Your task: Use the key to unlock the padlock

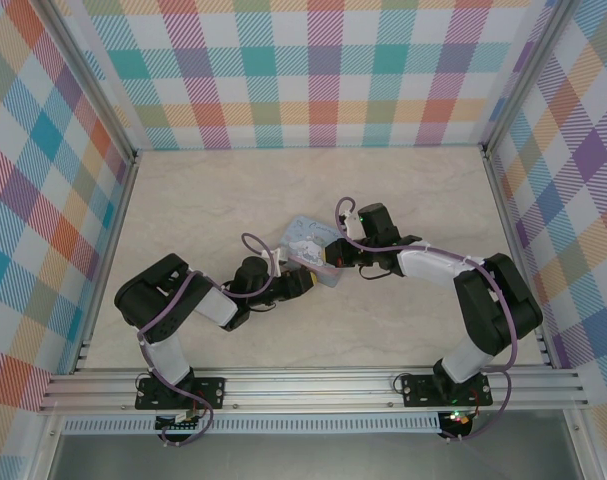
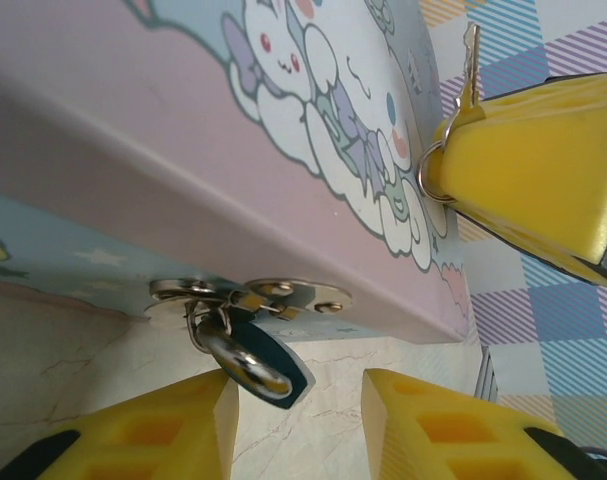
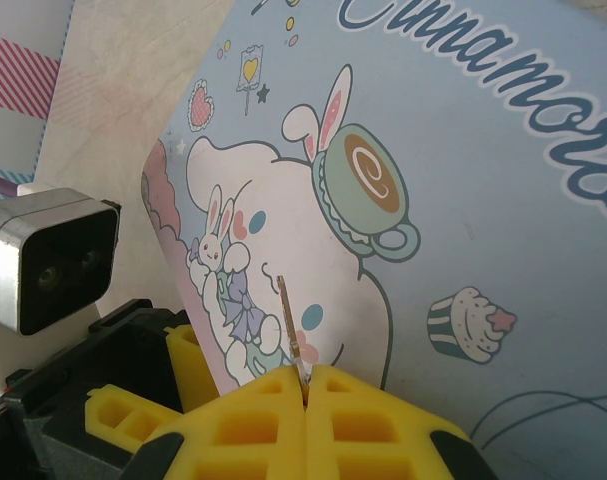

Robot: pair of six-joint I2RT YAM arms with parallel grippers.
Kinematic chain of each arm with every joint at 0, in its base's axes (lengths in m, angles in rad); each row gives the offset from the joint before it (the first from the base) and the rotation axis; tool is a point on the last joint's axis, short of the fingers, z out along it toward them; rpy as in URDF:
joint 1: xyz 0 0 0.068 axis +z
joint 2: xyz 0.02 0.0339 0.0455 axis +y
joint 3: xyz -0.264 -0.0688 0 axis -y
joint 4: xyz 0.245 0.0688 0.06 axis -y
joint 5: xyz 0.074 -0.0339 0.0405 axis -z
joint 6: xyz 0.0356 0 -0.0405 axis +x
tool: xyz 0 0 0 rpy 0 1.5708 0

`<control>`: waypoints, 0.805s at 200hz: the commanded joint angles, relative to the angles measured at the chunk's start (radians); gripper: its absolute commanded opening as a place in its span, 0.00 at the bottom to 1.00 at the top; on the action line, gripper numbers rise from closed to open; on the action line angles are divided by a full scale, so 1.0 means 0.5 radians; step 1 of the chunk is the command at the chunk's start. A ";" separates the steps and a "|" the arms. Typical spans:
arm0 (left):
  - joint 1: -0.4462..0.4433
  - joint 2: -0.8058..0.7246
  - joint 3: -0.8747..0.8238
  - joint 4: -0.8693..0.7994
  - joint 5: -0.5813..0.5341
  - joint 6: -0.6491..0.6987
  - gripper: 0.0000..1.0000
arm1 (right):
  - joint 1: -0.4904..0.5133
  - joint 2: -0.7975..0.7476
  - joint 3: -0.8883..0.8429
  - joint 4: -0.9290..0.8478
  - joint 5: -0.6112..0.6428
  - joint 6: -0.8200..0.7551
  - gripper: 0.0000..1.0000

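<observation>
From overhead I see both arms folded at the elbow and reaching inward to the pale blue cartoon-printed tin box mid-table. My left gripper sits at the tin's 6 o'clock, and my right gripper at about 4 o'clock.

On the left wrist camera, the left gripper's yellow fingers stand apart, gripping nothing. The tiny dark metal padlock with its silvery shackle hangs from the tin's silvery hasp, at 12 o'clock of that gap and nearer one fingertip. I cannot tell whether it touches.

The right gripper is pinched closed on the thin metal key, whose blade points to 12 o'clock across the printed lid.
</observation>
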 commanded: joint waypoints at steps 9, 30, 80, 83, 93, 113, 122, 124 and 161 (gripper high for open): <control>-0.026 -0.051 -0.008 -0.023 -0.085 -0.007 0.37 | 0.007 0.046 -0.005 -0.052 -0.002 0.007 0.01; -0.027 -0.046 0.001 -0.075 -0.121 -0.018 0.35 | 0.007 0.043 -0.007 -0.053 -0.004 0.005 0.01; -0.027 -0.014 0.032 -0.098 -0.160 -0.033 0.32 | 0.008 0.042 -0.010 -0.052 -0.008 0.001 0.01; -0.026 -0.013 0.034 -0.096 -0.160 -0.036 0.32 | 0.007 0.041 -0.010 -0.051 -0.009 0.001 0.01; -0.026 -0.006 0.042 -0.091 -0.158 -0.039 0.31 | 0.007 0.040 -0.009 -0.052 -0.007 -0.003 0.01; -0.027 0.008 0.049 -0.084 -0.155 -0.042 0.31 | 0.008 0.042 -0.010 -0.050 -0.010 -0.005 0.01; -0.027 0.011 0.053 -0.087 -0.154 -0.044 0.30 | 0.007 0.041 -0.009 -0.052 -0.008 -0.006 0.01; -0.027 0.013 0.053 -0.085 -0.156 -0.041 0.30 | 0.008 0.044 -0.010 -0.051 -0.008 -0.006 0.01; -0.027 0.038 0.069 -0.084 -0.167 -0.055 0.29 | 0.007 0.044 -0.003 -0.051 -0.013 -0.002 0.01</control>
